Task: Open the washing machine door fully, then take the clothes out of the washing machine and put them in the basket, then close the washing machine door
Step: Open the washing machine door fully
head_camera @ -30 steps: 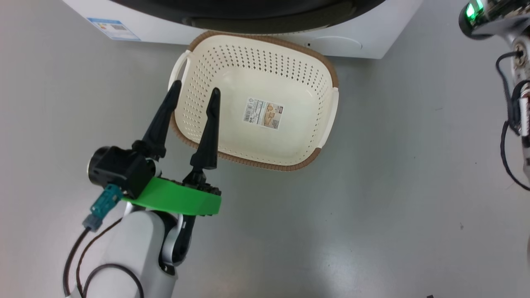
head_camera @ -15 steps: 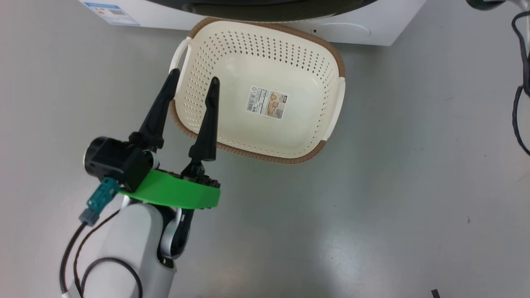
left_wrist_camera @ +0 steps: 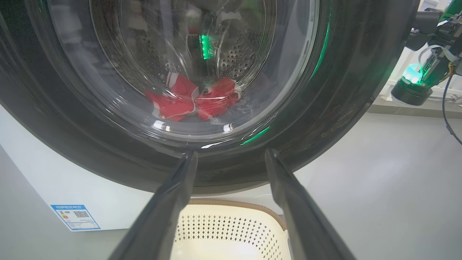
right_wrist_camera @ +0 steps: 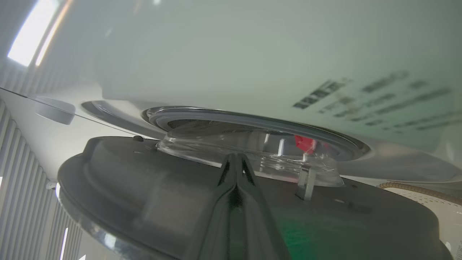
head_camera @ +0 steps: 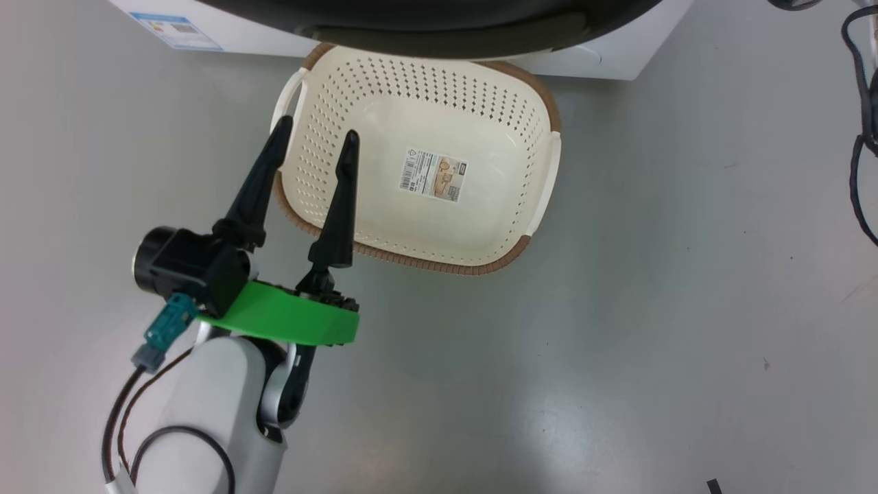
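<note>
The cream basket [head_camera: 480, 116] sits on the floor against the white washing machine [head_camera: 617, 58], with just a paper label [head_camera: 434, 175] on its floor. My left gripper [head_camera: 317, 127] hangs open above the basket's left rim, holding nothing. Its wrist view looks between the open fingertips [left_wrist_camera: 231, 153] at the black-rimmed door [left_wrist_camera: 343, 108]. Red clothes [left_wrist_camera: 191, 101] lie in the drum behind the glass. The door [right_wrist_camera: 126, 173] stands ajar, its glass bowl [right_wrist_camera: 216, 148] just out of the gasket ring [right_wrist_camera: 252, 119]. My right gripper [right_wrist_camera: 234, 156] is shut, its tips against the door's inner face beside the bowl.
The door's black rim [head_camera: 411, 10] overhangs the basket's far edge. A blue sticker [head_camera: 177, 31] marks the machine's lower left corner. My right arm's cables [head_camera: 861, 137] hang at the right edge. Grey floor spreads to the right of the basket and in front of it.
The door's black rim now reaches further out over the basket's far edge. The head camera has shifted a little. My left gripper stays open in the same place.
</note>
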### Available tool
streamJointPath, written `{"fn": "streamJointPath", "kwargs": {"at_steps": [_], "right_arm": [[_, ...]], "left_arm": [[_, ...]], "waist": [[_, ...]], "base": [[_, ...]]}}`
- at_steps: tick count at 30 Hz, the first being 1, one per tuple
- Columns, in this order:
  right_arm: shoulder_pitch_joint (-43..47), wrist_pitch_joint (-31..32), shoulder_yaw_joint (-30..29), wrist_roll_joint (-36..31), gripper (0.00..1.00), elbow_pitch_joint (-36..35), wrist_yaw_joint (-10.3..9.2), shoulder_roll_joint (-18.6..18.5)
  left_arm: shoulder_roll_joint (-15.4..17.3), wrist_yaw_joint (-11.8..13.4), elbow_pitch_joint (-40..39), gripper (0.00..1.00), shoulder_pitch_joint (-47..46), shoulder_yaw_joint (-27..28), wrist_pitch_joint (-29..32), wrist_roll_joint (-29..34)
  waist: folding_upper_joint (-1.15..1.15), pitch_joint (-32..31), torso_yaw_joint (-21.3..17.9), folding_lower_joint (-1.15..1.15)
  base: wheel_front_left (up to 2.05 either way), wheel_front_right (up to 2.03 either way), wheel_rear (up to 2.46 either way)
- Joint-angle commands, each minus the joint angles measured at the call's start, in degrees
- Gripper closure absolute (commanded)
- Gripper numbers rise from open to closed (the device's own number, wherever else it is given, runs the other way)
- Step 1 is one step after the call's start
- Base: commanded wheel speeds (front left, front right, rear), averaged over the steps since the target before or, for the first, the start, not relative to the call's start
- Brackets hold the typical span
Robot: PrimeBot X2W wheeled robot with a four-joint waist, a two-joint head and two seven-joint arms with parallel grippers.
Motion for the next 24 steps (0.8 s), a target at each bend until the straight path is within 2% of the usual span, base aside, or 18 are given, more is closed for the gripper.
{"fn": "streamJointPath", "kwargs": {"at_steps": [1, 24], "right_arm": [[1.4, 1.1, 1.2, -0.5, 1.00, -2.1, 0.05, 2.2], [8.0, 6.3, 6.9, -3.6, 1.00, -2.5, 0.05, 5.5]], "left_arm": [[1.5, -0.3, -1.0, 0.00, -0.8, 2.1, -0.3, 0.6], [1.7, -0.8, 1.6, 0.00, 0.2, 3.5, -0.3, 2.5]], "waist": [[0.00, -0.4, -0.3, 0.00], [0.00, -6.0, -3.4, 0.00]], "base": [[0.00, 0.00, 0.00], [0.00, 0.00, 0.00]]}}
